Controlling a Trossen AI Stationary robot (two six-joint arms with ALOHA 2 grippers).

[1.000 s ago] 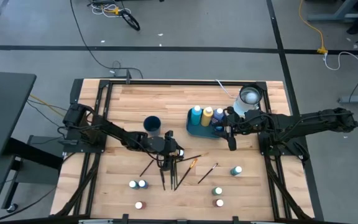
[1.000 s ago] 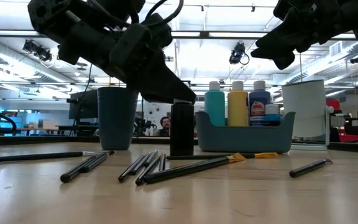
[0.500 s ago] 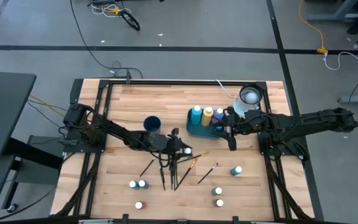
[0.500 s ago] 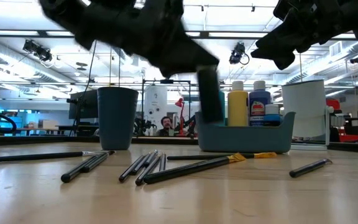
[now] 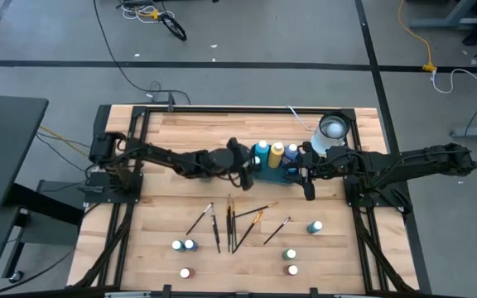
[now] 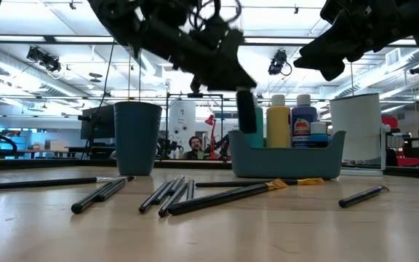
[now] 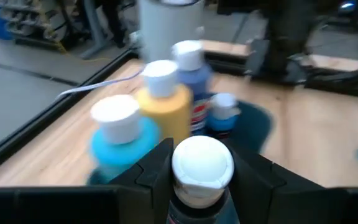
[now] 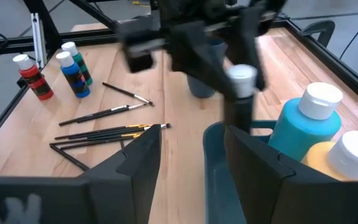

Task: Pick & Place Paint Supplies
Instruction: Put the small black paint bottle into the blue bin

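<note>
My left gripper (image 5: 243, 168) is shut on a dark paint bottle with a white cap (image 7: 202, 163). It holds the bottle (image 6: 246, 113) in the air just left of the blue caddy (image 6: 286, 159). The caddy (image 5: 265, 172) holds a teal bottle (image 7: 117, 134), a yellow bottle (image 7: 165, 102) and a blue bottle (image 7: 192, 79). Several dark paintbrushes (image 5: 230, 223) lie flat on the table nearer the front. Small bottles (image 5: 183, 245) (image 5: 291, 255) stand near the front edge. My right gripper (image 5: 307, 184) hangs open and empty at the caddy's right end. My left gripper pinches the bottle's upper body, just under the white cap (image 7: 197, 196), with one finger on each side. The fingers (image 6: 217, 69) come from the table's left, slanting slightly down. The bottle stands upright in the hold, lifted clear of the table.
A blue cup (image 6: 137, 137) stands left of the caddy, under my left arm. A white container (image 5: 332, 131) stands at the far right. More small bottles (image 5: 314, 226) (image 5: 185, 272) (image 5: 291, 270) stand at the front, and three of them show in the right wrist view.
My left gripper has risen from among the paintbrushes and swung toward the table's far side and right, up to the caddy. It has carried the dark bottle with it, upright and lifted clear. The brushes stay where they were.
</note>
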